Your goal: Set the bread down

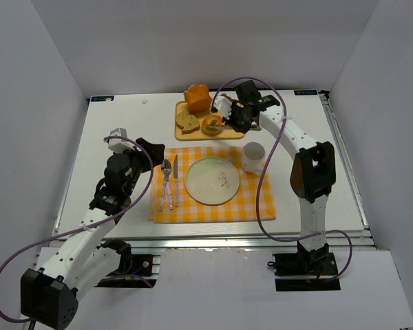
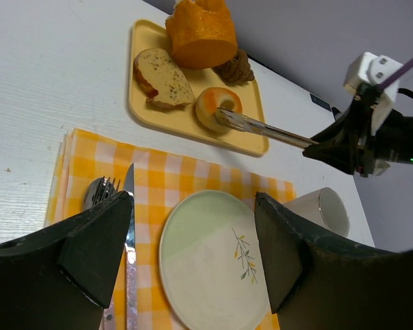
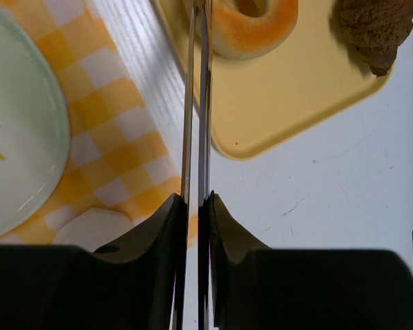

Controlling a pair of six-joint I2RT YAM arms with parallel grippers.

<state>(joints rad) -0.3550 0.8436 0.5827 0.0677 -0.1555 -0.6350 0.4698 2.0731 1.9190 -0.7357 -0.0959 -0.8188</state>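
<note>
The bread (image 1: 212, 125) (image 2: 219, 108) (image 3: 251, 27), a small golden-tan ring, lies on the yellow tray (image 1: 182, 133) (image 2: 248, 134) (image 3: 289, 89). My right gripper (image 1: 230, 117) (image 2: 330, 148) (image 3: 197, 199) is shut on metal tongs (image 2: 268, 129) (image 3: 198, 103). Their two blades are squeezed nearly together and reach to the ring's rim. My left gripper (image 1: 149, 147) (image 2: 193, 199) hangs open and holds nothing, over the left of the checkered cloth, looking down on the pale green plate (image 1: 212, 180) (image 2: 206, 275) (image 3: 14, 137).
The tray also carries an orange loaf chunk (image 1: 197, 97) (image 2: 201, 31), a seeded slice (image 1: 187, 121) (image 2: 162, 75) and a brown piece (image 2: 235, 69) (image 3: 372, 27). A white mug (image 1: 253, 157) (image 2: 323, 210) stands right of the plate. A fork (image 1: 166, 182) and a knife (image 1: 175, 179) lie on the yellow checkered cloth (image 1: 255, 203).
</note>
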